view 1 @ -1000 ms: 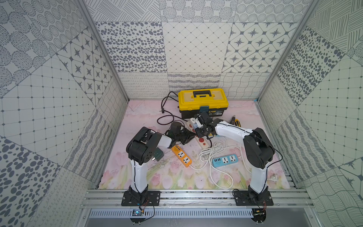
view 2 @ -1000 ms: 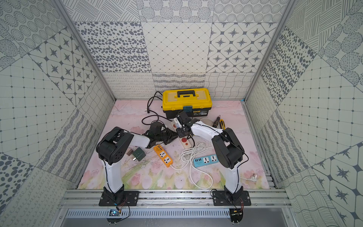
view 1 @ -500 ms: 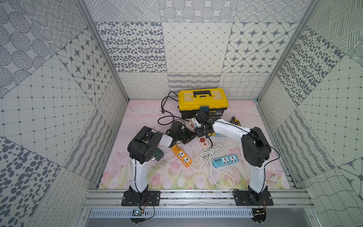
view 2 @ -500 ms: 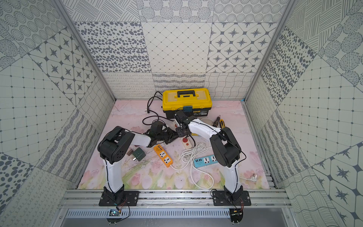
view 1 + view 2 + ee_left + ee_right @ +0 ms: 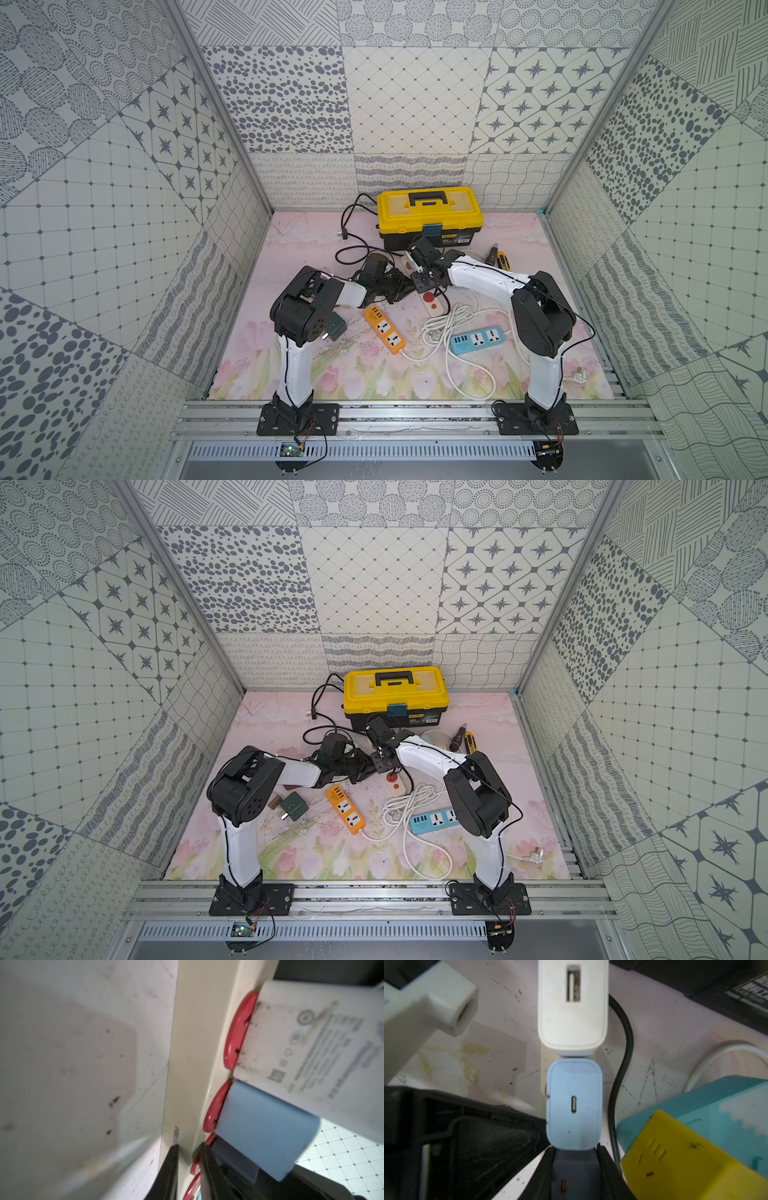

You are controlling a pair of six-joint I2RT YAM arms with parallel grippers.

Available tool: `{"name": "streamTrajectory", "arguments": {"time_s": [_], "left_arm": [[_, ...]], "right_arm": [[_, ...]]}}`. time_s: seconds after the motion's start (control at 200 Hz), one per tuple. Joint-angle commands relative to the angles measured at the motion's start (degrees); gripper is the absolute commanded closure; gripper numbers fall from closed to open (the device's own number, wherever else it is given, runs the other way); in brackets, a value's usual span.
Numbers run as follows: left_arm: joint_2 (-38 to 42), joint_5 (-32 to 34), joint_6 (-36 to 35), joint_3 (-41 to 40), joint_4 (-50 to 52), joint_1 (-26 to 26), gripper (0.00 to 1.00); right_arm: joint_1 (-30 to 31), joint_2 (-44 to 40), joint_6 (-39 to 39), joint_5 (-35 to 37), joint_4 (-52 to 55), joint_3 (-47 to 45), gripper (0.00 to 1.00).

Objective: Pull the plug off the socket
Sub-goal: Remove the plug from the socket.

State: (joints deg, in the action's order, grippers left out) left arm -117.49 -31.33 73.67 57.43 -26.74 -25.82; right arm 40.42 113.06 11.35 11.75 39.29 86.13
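Two grippers working at the white power strip (image 5: 432, 307)

The left gripper (image 5: 188, 1153) pinches the strip's side edge. The right gripper (image 5: 575, 1153) is clamped on the dark grey plug (image 5: 574, 1167), which is seated in the strip. Next along the strip are a blue charger (image 5: 574, 1103), then a white charger (image 5: 572, 1005). The yellow toolbox (image 5: 430, 212) sits behind the strip.

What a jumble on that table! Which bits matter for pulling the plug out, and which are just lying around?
In the job: white power strip, pinched by the left gripper; dark grey plug, clamped in the right gripper.

Just lying about: yellow toolbox, orange power strip, blue power strip, green adapter, screwdriver; light blue charger and white charger, plugged in alongside.
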Motion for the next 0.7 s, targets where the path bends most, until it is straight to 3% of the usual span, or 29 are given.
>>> {"name": "streamTrajectory", "arguments": {"time_s": [0.0, 0.17, 0.345, 0.505, 0.695], "left_arm": [[-2.8, 19.1, -1.8, -0.7, 29.2, 0.1, 0.79], [-2.9, 19.0, -1.8, -0.8, 29.4, 0.1, 0.78], [-2.5, 19.2, -2.3, -0.4, 30.1, 0.1, 0.79], [-2.4, 18.9, -2.3, 0.4, 30.6, 0.3, 0.78], [-1.7, 19.3, -2.9, 1.3, 32.3, -0.2, 0.77]], "right_arm": [[0.0, -1.6, 0.1, -6.5, 2.2, 8.4, 0.77], [-2.8, -0.4, -0.4, -10.2, 3.6, 9.9, 0.77], [-2.7, -5.6, 0.3, -11.2, -1.7, 1.2, 0.77], [0.9, -10.5, 1.3, -8.4, -6.5, -6.3, 0.77], [2.6, -11.9, 3.5, -5.4, -8.0, -8.9, 0.77]]}}
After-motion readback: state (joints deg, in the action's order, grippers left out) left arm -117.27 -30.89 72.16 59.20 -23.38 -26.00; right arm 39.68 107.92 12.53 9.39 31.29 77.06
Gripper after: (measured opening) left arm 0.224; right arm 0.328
